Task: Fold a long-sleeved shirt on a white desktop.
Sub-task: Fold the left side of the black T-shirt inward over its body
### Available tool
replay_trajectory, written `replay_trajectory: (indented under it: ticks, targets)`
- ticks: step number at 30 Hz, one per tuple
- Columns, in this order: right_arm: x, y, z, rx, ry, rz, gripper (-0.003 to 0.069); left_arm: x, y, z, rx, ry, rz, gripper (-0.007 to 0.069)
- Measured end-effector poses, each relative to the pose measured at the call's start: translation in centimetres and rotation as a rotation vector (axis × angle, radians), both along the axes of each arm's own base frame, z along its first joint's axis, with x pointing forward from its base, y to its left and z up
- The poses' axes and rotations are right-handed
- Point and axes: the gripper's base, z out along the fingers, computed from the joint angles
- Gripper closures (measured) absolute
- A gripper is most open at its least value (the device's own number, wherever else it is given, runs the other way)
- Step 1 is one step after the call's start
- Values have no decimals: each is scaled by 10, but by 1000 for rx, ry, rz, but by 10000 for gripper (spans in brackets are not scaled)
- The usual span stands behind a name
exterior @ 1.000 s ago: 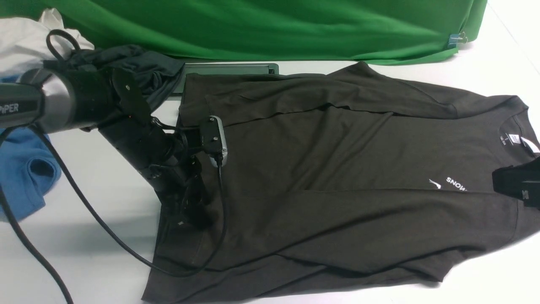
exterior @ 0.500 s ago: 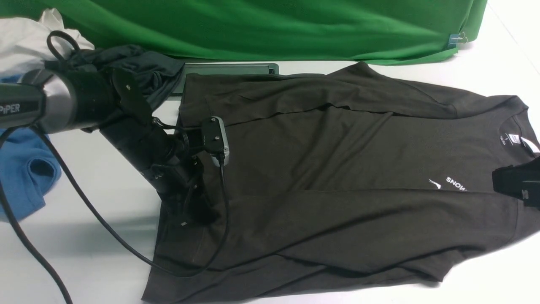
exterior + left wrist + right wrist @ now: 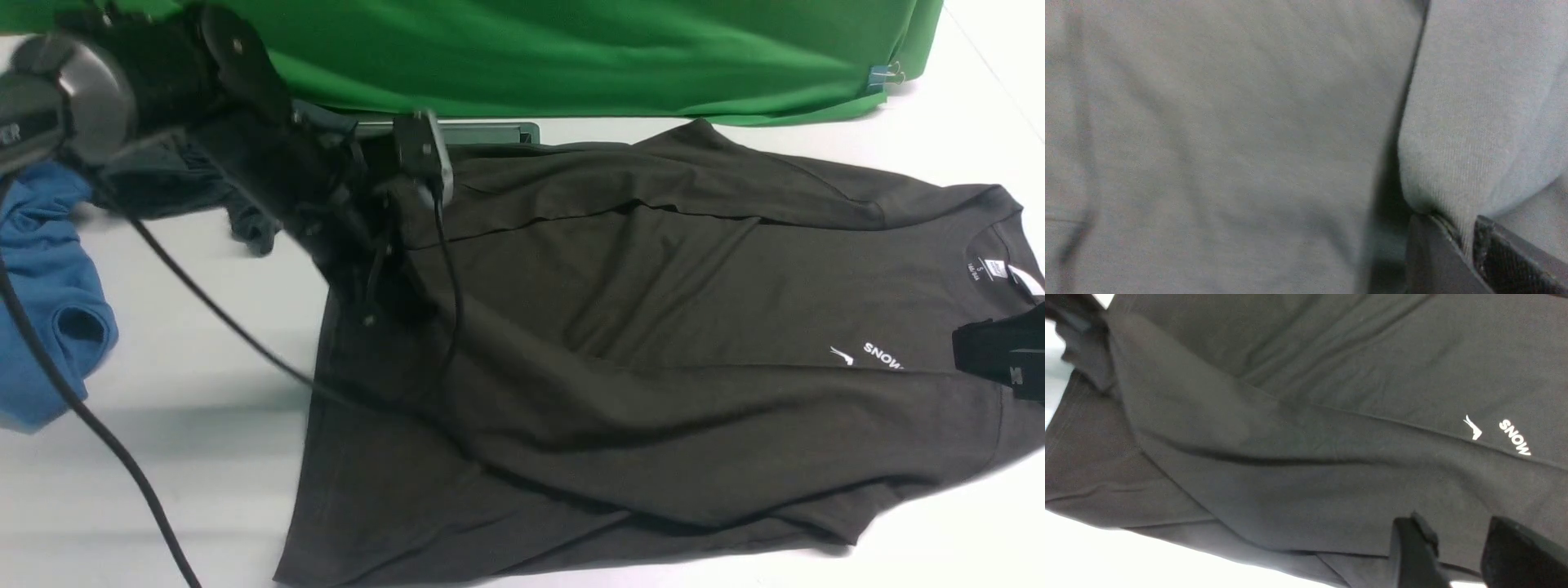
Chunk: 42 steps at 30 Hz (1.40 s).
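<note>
Left gripper [image 3: 1453, 230] aloft, jaws pinched; right gripper [image 3: 1455, 533] jaws apart.

very dark olive-brown knit all over the long-sleeved shirt [image 3: 653, 327], unpatterned apart from small white lettering [image 3: 883, 356] and a white logo [image 3: 842, 355] on the chest, plus a white neck label [image 3: 994, 268]. matte white for the table [image 3: 204, 490]. bright green for the backdrop [image 3: 571, 49], with a small blue clip [image 3: 882, 77]. plain mid-blue on the blue garment [image 3: 49, 269]; charcoal grey on the smaller garment [image 3: 155, 192]. grey for the hatch frame [image 3: 490, 131]. black with silver-grey on the left arm [image 3: 269, 171].
</note>
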Motion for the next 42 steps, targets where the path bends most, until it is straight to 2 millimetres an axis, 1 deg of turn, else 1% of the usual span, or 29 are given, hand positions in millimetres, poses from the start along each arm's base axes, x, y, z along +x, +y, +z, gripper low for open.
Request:
replay_trajectory:
  ticks: [3, 6, 11, 12, 16, 20, 23, 24, 25, 26, 27, 29, 30, 33, 34, 35, 36, 40, 42]
  targets:
    - [0, 0, 0, 0, -2, -1, 418, 6, 1, 6, 16, -51, 5, 564]
    - [1, 0, 1, 1, -12, -5, 418, 9, 3, 4, 38, -85, 11, 564]
    - [2, 0, 1, 2, -24, -10, 416, 22, 4, -13, 65, -129, 38, 564]
    - [2, 0, 1, 2, -24, -10, 415, 26, 4, -23, 70, -126, 46, 564]
    - [2, 0, 1, 2, -24, -10, 414, 34, 4, -44, 72, -99, 103, 563]
    - [2, 0, 1, 2, -24, -10, 414, 36, 4, -54, 66, -62, 171, 537]
    - [2, 0, 1, 3, -24, -12, 414, 37, 4, -54, 59, -46, 213, 489]
    - [2, 0, 1, 14, -17, -25, 414, 37, 4, -53, 49, -31, 259, 431]
    - [2, 0, 1, 16, -17, -26, 414, 37, 4, -53, 46, -27, 271, 415]
    - [2, 0, 1, 19, -15, -30, 414, 37, 4, -52, 40, -15, 304, 373]
    - [2, 0, 1, 25, -12, -37, 414, 36, 4, -48, 28, -4, 349, 306]
    - [2, 0, 1, 28, -10, -40, 414, 36, 4, -46, 22, 2, 375, 254]
    - [2, 0, 1, 28, -10, -41, 414, 36, 4, -42, 11, 2, 413, 157]
    - [3, -1, 3, 26, -32, -46, 414, 38, 4, -40, -11, 5, 496, 16]
    - [4, -1, 3, 26, -40, -48, 414, 38, 4, -40, -13, 6, 503, 8]
    - [6, -2, 5, 28, -73, -59, 414, 39, 4, -40, -26, 16, 554, -31]
    - [8, -2, 7, 34, -102, -71, 414, 40, 4, -39, -43, 31, 616, -51]
    - [12, -1, 12, 40, -171, -60, 412, 43, 5, -38, -100, 85, 815, -67]
    - [12, -1, 12, 19, -185, -37, 410, 43, 5, -37, -109, 98, 847, -68]
